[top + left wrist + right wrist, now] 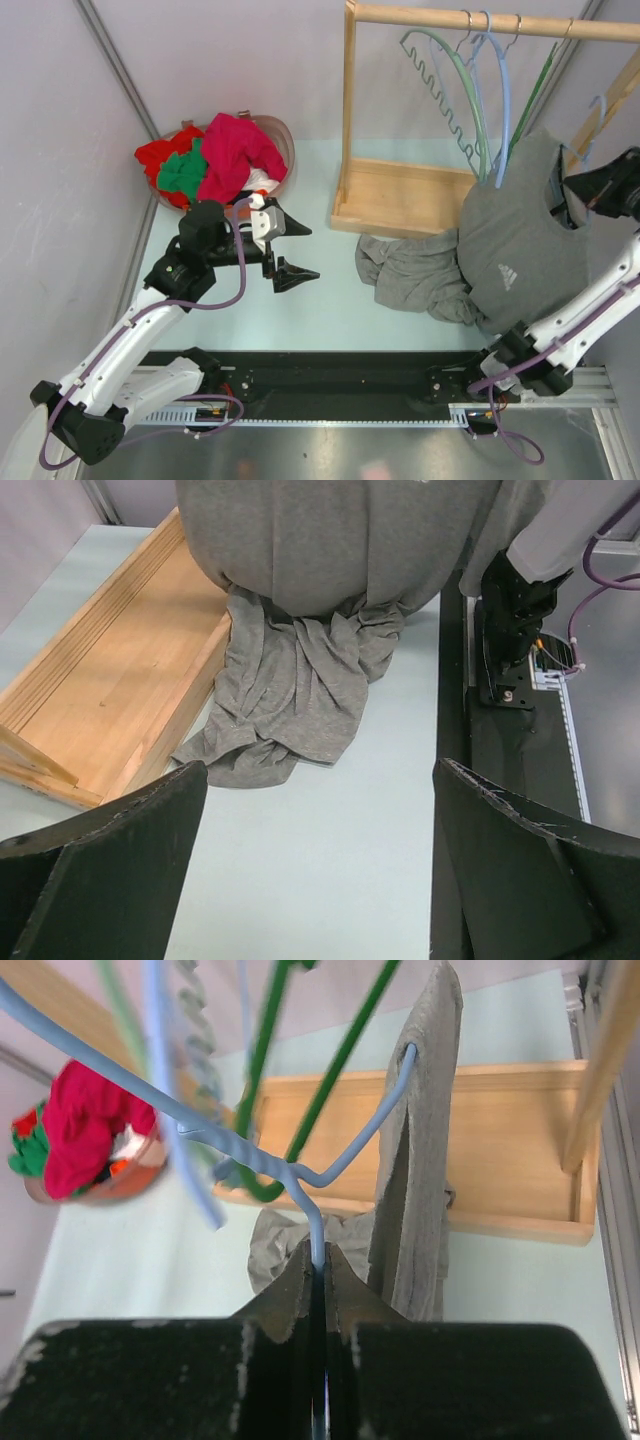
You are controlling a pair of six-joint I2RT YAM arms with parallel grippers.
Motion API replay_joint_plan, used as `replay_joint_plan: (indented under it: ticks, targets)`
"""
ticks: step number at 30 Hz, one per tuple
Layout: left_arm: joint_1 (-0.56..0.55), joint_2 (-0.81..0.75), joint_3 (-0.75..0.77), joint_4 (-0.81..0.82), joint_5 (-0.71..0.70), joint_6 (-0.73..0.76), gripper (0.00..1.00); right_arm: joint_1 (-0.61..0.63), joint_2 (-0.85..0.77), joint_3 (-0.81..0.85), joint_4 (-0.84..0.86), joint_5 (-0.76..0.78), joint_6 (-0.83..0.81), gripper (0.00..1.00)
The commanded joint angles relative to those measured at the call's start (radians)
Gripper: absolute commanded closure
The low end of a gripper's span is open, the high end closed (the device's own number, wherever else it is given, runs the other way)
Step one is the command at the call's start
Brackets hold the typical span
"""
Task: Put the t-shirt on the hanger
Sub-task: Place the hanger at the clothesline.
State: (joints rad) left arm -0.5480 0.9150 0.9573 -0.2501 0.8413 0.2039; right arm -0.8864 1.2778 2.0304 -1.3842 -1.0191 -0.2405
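Note:
The grey t-shirt (515,235) with a small white logo hangs on the pale blue hanger (300,1175). One hanger shoulder is inside the shirt's fabric (420,1160). The shirt's lower part lies bunched on the table (290,700). My right gripper (585,190) is shut on the hanger's other shoulder, beside the neck (318,1260), and holds it up at the right, beside the rack. The hanger's hook (597,110) shows above the gripper. My left gripper (300,248) is open and empty, well above the table left of the shirt, with bare table between its fingers (320,770).
A wooden rack (400,200) with a top rail (440,16) stands at the back. On the rail hang a sage-green wavy hanger (440,80), another pale blue hanger (503,90) and a dark green hanger (535,90). A basket (282,135) of red, green and magenta garments is at the back left.

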Motion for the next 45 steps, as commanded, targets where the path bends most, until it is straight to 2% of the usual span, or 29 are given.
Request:
replay_joint_plan:
  ticks: [1,4,5,7,8,9,11,12,15,20,23,34,40,42,43,45]
  targets:
    - [-0.007,-0.008,0.006,0.009,0.013,0.02,0.0,-0.071,0.11,0.089,0.094,-0.113,0.082,1.0]
    - [-0.007,0.008,0.006,0.025,0.013,0.014,0.0,-0.077,0.175,0.137,0.302,-0.2,0.242,1.0]
    - [-0.007,0.012,0.008,0.031,0.013,0.009,0.0,-0.074,0.187,0.143,0.447,-0.217,0.386,1.0]
    - [-0.007,0.019,0.008,0.038,0.009,0.005,0.0,-0.066,0.204,0.122,0.613,-0.257,0.542,1.0]
    - [-0.007,0.021,0.006,0.04,0.01,0.003,0.0,-0.062,0.204,0.104,0.807,-0.266,0.62,1.0]
    - [-0.007,0.022,0.003,0.043,0.005,0.005,0.0,-0.056,0.203,0.052,0.906,-0.279,0.79,1.0]
    - [-0.007,0.028,-0.003,0.048,0.005,0.002,0.0,-0.027,0.209,0.015,1.128,-0.274,0.915,1.0]
    - [-0.007,0.031,-0.005,0.049,0.004,0.0,0.0,-0.013,0.221,0.025,1.149,-0.251,0.973,1.0]
    - [-0.007,0.039,-0.006,0.058,0.001,-0.004,0.0,0.052,0.296,0.103,1.087,-0.195,0.962,1.0]
    - [-0.007,0.035,-0.008,0.049,-0.007,0.005,0.0,0.145,0.431,0.339,0.897,-0.089,0.846,1.0]
    - [-0.007,0.024,-0.011,0.034,-0.013,0.018,0.0,0.17,0.497,0.392,0.855,-0.041,0.843,1.0]
    - [-0.007,0.012,-0.034,0.018,-0.021,0.038,0.0,0.191,0.528,0.321,0.667,0.071,0.669,1.0]
    - [-0.007,0.012,-0.035,0.012,-0.033,0.035,0.0,0.198,0.566,0.344,0.619,0.093,0.627,1.0]
    - [-0.007,0.005,-0.045,0.009,-0.039,0.032,0.0,0.195,0.558,0.338,0.611,0.08,0.606,0.84]
    - [-0.009,0.004,-0.049,0.009,-0.042,0.029,0.0,0.191,0.548,0.324,0.597,0.077,0.577,0.67]
    - [-0.006,-0.008,-0.061,0.009,-0.048,0.022,0.0,0.176,0.496,0.294,0.597,0.062,0.544,0.56]
